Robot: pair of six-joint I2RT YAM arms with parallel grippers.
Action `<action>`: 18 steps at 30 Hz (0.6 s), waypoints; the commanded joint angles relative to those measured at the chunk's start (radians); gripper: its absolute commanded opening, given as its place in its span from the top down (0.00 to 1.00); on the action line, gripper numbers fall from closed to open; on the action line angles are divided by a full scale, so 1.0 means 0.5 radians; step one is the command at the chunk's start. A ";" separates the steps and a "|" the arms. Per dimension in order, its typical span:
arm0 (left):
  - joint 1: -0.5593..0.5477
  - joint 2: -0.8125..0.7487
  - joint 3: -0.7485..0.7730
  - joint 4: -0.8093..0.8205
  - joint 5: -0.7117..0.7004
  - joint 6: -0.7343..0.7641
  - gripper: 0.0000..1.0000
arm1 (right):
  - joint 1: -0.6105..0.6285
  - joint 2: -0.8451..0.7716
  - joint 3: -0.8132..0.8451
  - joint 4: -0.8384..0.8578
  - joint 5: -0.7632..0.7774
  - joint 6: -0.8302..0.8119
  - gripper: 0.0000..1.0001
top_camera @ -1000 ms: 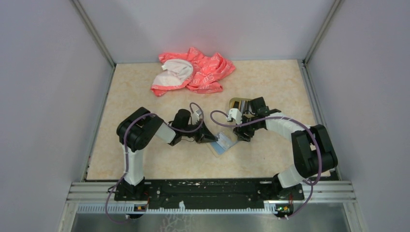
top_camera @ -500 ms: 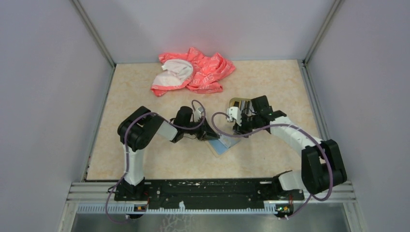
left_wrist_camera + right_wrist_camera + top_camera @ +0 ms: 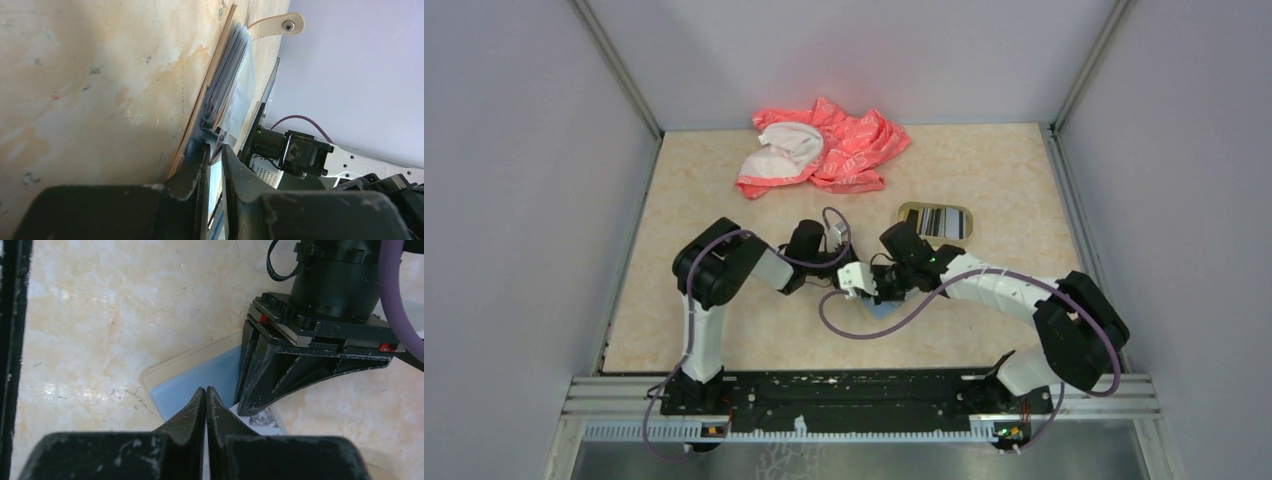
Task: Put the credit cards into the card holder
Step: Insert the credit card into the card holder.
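Note:
The card holder [image 3: 197,382], beige with a light-blue lining, lies flat mid-table and peeks out under both grippers [image 3: 887,311]. In the left wrist view it shows edge-on [image 3: 226,82] with its snap strap. My left gripper [image 3: 215,146] stands a narrow gap open, a thin panel edge of the holder in the gap. Its black fingers [image 3: 280,375] rest on the holder. A white card [image 3: 256,419] lies beneath them. My right gripper [image 3: 206,389] is shut just above the blue lining, nothing visible between its tips. More credit cards [image 3: 940,221] lie striped in the tan tray [image 3: 904,211].
A crumpled pink and white cloth [image 3: 826,147] lies at the back of the table. Grey walls with metal rails close in three sides. The two grippers crowd together over the holder, purple cables looping around them.
My right arm swung from the tray down and left onto the card holder, and its jaws closed. The left jaws parted slightly; the left arm stayed put.

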 commanded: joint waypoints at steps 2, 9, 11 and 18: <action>-0.009 0.045 0.035 0.080 0.036 0.016 0.80 | 0.073 0.008 -0.082 0.214 0.247 0.033 1.00; -0.008 0.073 0.027 0.156 0.034 -0.018 0.78 | 0.106 0.122 -0.068 0.225 0.432 0.043 1.00; -0.008 0.071 0.030 0.155 0.033 -0.018 0.78 | 0.117 0.134 -0.080 0.237 0.458 0.034 1.00; -0.010 0.073 0.035 0.149 0.030 -0.012 0.77 | 0.136 0.177 -0.097 0.240 0.522 0.003 1.00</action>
